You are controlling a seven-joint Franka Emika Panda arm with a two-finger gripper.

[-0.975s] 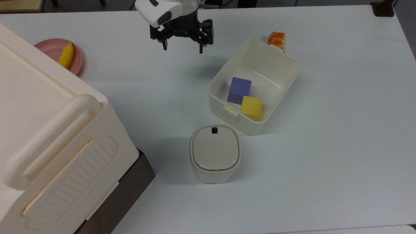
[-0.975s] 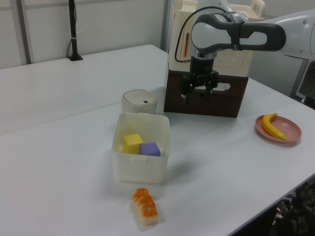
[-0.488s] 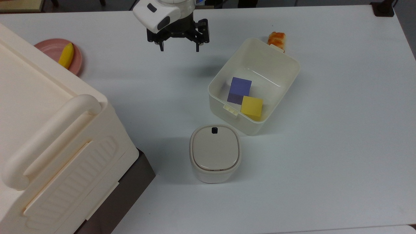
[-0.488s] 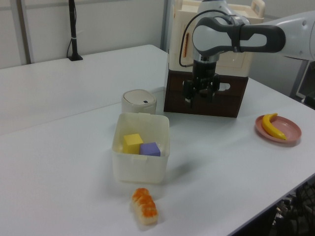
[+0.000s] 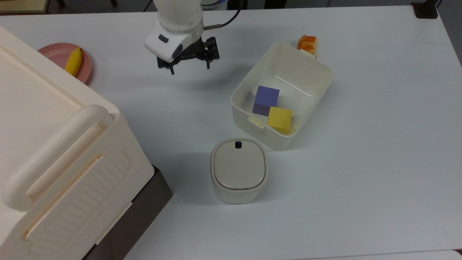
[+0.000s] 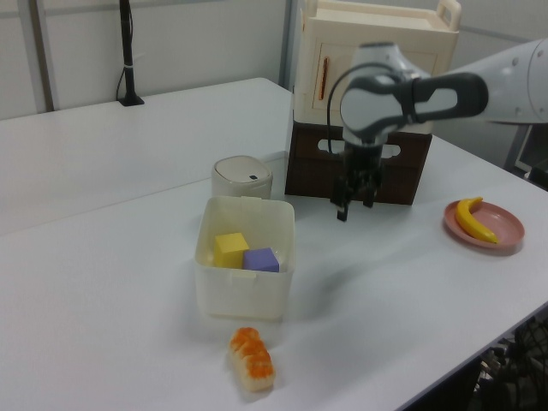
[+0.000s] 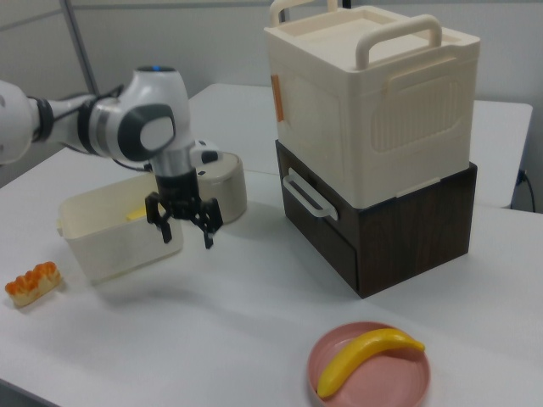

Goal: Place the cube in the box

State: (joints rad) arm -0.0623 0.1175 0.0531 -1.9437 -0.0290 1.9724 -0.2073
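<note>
White table (image 5: 361, 180) holds the box (image 5: 317, 88), and inside it a purple cube (image 5: 267, 96) and a yellow cube (image 5: 279, 118) sit touching each other. Up in the air, off to the top view's left of the box, the gripper (image 5: 189, 67) hangs with its fingers apart and nothing in them. Near the box sit a small bin (image 5: 239, 169) and a piece of bread (image 5: 307, 42).
</note>
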